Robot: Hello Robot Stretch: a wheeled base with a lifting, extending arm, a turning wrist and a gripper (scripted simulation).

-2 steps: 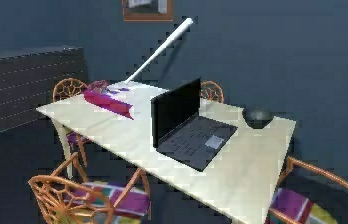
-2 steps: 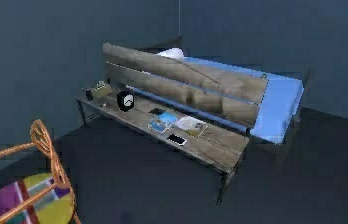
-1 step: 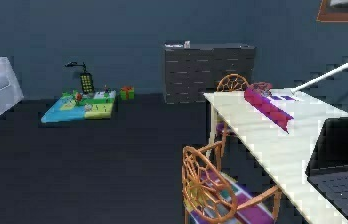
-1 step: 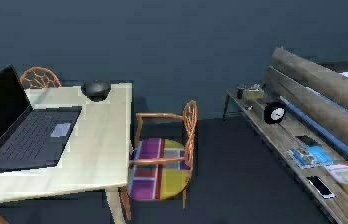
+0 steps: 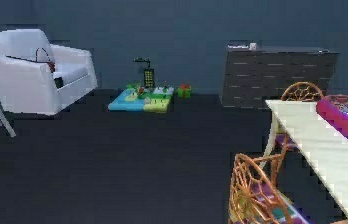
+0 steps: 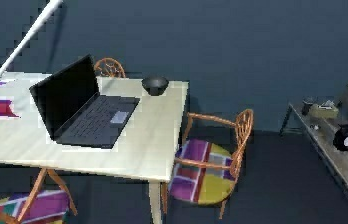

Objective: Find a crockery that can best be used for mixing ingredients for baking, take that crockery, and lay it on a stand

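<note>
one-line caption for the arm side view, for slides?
Open laptop and dark bowl on a pale table, wicker chairs around it.

An open black laptop [image 6: 87,105] is seen on a pale wooden table [image 6: 154,140], a small dark bowl [image 6: 155,86] beyond it (near the far edge), an orange rattan chair [image 6: 212,165] alongside.

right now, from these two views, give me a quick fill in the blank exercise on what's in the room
1. In the arm side view, the dark bowl stands on the table just beyond an open ____.
2. In the forward view, the armchair at the left is ____ in colour.
3. In the forward view, the colourful toy lies on the ____.

Missing words: laptop; white; floor.
</note>
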